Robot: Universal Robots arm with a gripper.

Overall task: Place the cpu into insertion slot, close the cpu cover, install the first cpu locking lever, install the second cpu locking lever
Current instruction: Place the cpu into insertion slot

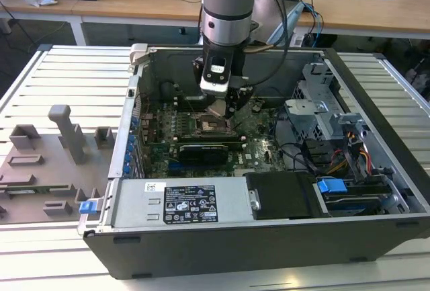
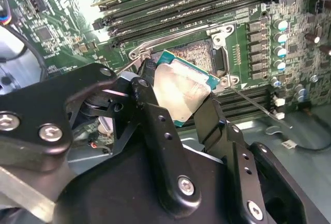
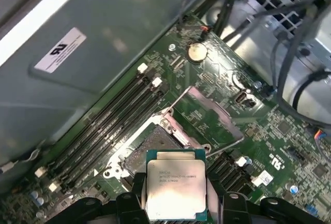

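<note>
My gripper (image 2: 178,90) is shut on the cpu (image 2: 181,87), a flat square chip with a silvery top plate, pinched by its edges between the two black fingers (image 2: 155,115). The chip hangs tilted just above and to one side of the insertion slot (image 2: 199,53), whose dark centre lies bare. In the first wrist view the cpu (image 3: 176,182) sits low over the slot (image 3: 150,146). The cpu cover (image 3: 199,95) stands swung open beyond the slot. In the exterior view the gripper (image 1: 220,108) is down inside the computer case, over the slot (image 1: 213,127).
Long black memory slots (image 2: 196,6) run on both sides of the socket. A thin wire lever (image 2: 253,102) sticks out beside it. The case walls (image 1: 141,89), a black card (image 1: 205,151), cables (image 1: 322,156) and a drive cage (image 1: 316,113) hem in the board.
</note>
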